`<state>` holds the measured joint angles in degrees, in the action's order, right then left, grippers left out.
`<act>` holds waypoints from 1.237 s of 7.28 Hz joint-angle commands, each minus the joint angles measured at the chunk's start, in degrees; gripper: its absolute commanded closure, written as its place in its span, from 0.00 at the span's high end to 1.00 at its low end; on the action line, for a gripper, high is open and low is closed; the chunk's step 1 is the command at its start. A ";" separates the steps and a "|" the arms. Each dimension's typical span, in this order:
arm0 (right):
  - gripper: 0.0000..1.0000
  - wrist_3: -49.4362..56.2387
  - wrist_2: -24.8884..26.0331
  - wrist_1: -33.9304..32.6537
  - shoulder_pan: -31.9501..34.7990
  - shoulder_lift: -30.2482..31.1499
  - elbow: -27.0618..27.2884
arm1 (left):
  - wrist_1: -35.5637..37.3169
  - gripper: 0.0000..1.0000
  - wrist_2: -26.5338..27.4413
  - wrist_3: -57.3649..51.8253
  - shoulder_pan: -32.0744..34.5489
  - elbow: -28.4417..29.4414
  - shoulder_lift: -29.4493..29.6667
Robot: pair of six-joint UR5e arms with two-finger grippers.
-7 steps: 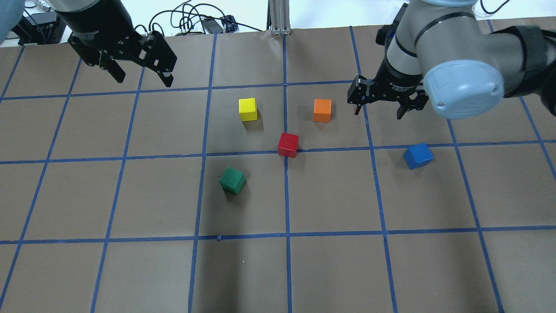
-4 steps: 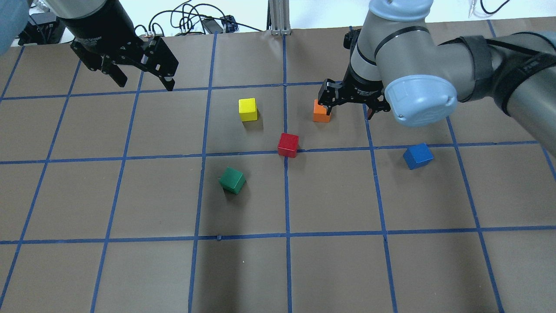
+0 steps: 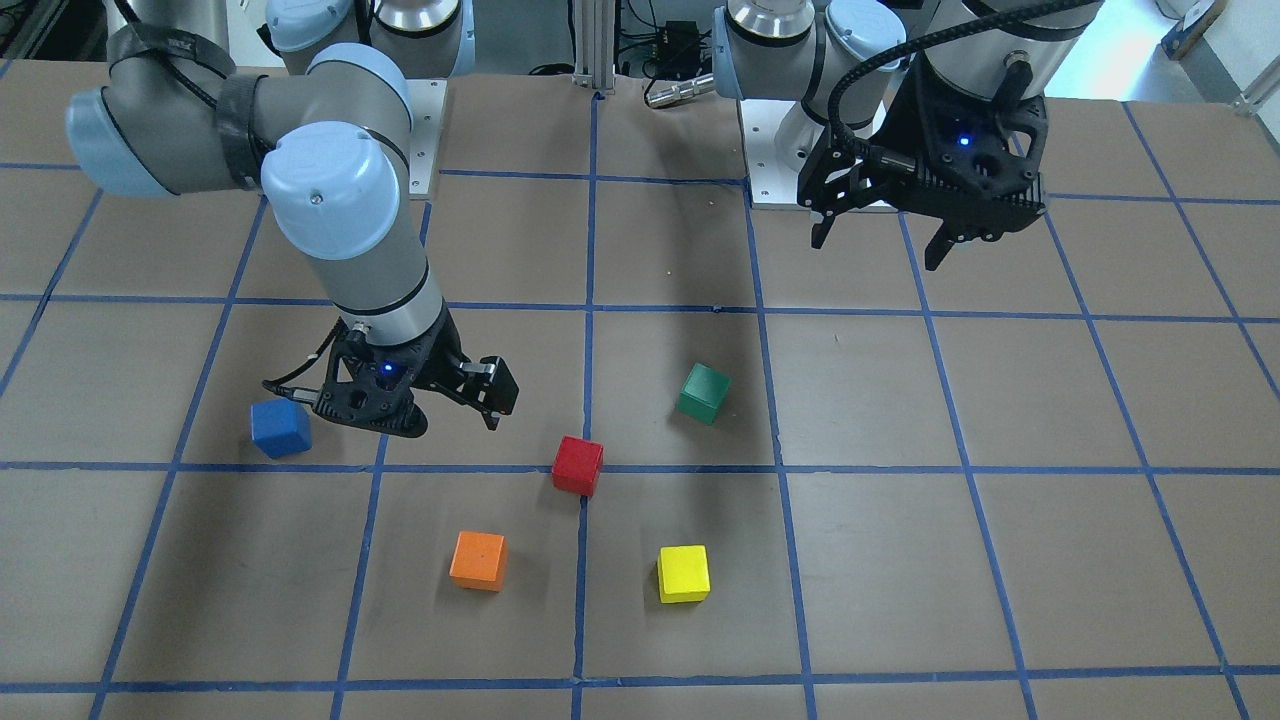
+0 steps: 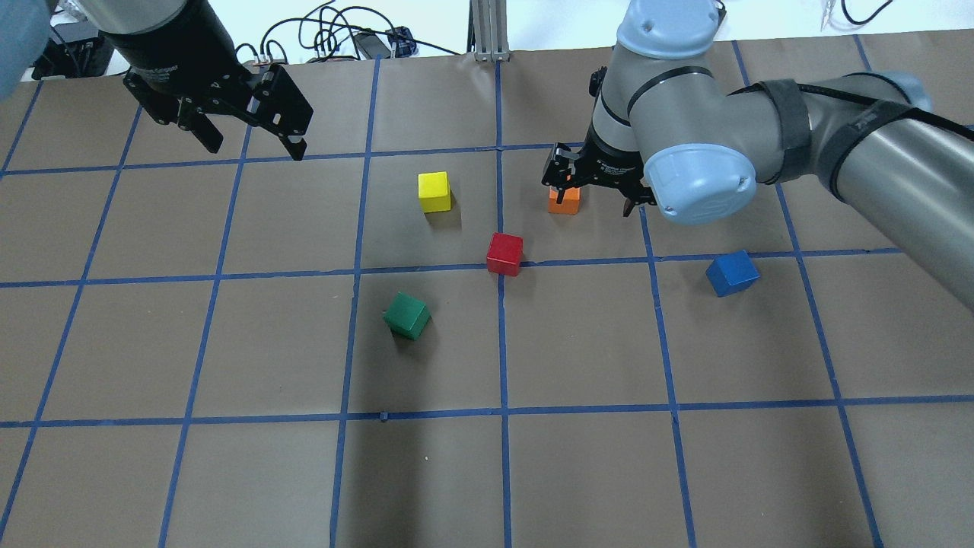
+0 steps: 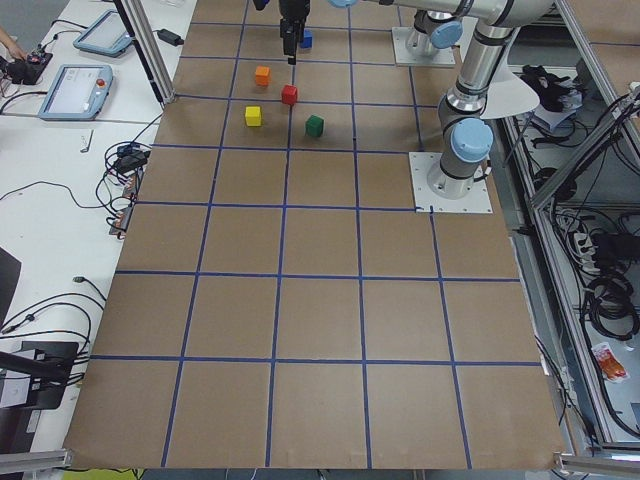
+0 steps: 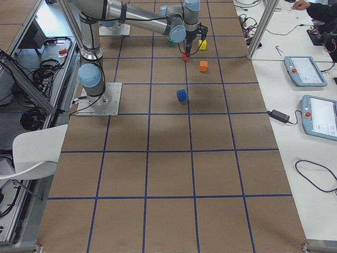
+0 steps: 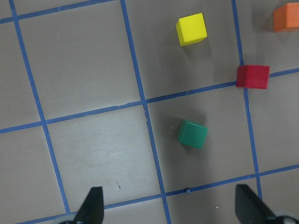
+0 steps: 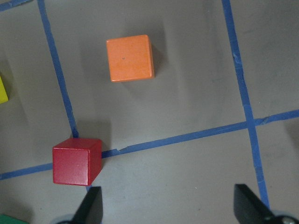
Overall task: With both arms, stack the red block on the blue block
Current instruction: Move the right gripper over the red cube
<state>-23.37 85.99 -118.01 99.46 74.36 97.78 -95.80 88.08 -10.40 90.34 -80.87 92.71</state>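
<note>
- Taking the overhead view as my clock face, the red block (image 4: pixel 504 253) sits on the desk (image 4: pixel 228 472) at a tape crossing. The blue block (image 4: pixel 731 273) lies well apart at its 3 o'clock.
- The right arm (image 4: pixel 700 183) hangs over the gap between them. Its jaws are spread wide and hold nothing, which I judge is so they can drop around the red block.
- In the right wrist view the red block lies off toward the left fingertip, not centred, so I'd expect the arm to need a sideways shift first.
- The left arm (image 4: pixel 167 46) is parked high at about 10 o'clock, well apart, with its jaws also wide and empty. I read that as keeping out of the way.
- The orange cube (image 4: pixel 564 199), between 1 and 2 o'clock, is the nearest thing to brush.
- The yellow cube (image 4: pixel 434 191) at 10 o'clock and the green cube (image 4: pixel 407 316) at 8 o'clock stand apart.
</note>
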 commanded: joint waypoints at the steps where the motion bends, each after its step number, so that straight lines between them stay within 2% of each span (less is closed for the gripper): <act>1: 1.00 -2.82 -0.03 -2.31 3.61 -2.37 -0.05 | 0.00 1.00 -0.10 -0.05 0.02 -0.16 0.01; 3: 1.00 -7.28 -0.03 -6.43 6.08 -6.58 -0.05 | 0.00 1.00 -0.19 0.03 0.02 -0.07 0.01; 9: 1.00 -8.53 -0.03 -7.33 9.61 -15.47 -5.58 | 0.00 1.00 -0.10 -0.14 0.02 -0.07 0.01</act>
<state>-31.79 85.95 -125.19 108.45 60.42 92.87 -95.80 88.00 -10.50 90.35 -80.94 92.71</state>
